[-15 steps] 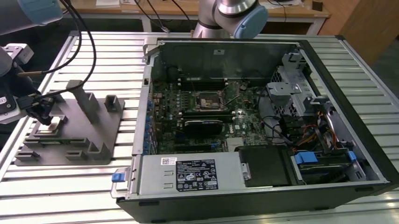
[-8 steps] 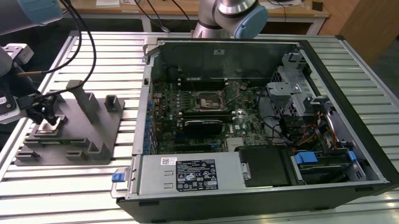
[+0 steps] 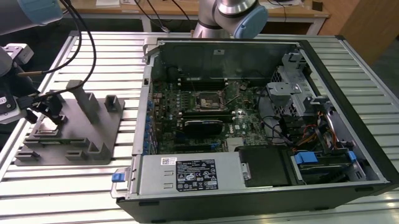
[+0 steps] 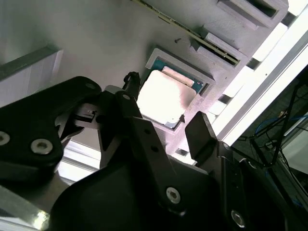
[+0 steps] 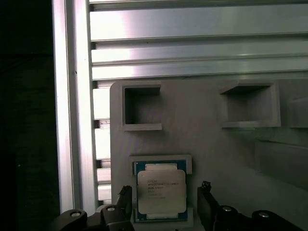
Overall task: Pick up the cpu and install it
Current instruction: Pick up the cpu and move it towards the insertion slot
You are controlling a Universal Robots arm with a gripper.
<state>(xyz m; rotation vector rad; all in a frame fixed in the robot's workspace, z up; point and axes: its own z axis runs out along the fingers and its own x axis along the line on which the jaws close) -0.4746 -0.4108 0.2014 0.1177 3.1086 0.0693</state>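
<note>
Small square cpu (image 5: pixel 161 192), matte silver lid on green board, flat in a rimmed pocket of the grey moulded fixture (image 3: pixel 103 140) at the exterior view's left, black claw (image 5: pixel 163 204) released, fingers (image 5: pixel 206 207) flanking it, ribbed aluminium table (image 3: pixel 62 186) beneath.

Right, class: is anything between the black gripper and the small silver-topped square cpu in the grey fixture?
Nothing visible: the open gripper straddles the cpu, which lies bare in the grey fixture's shallow pocket.
</note>
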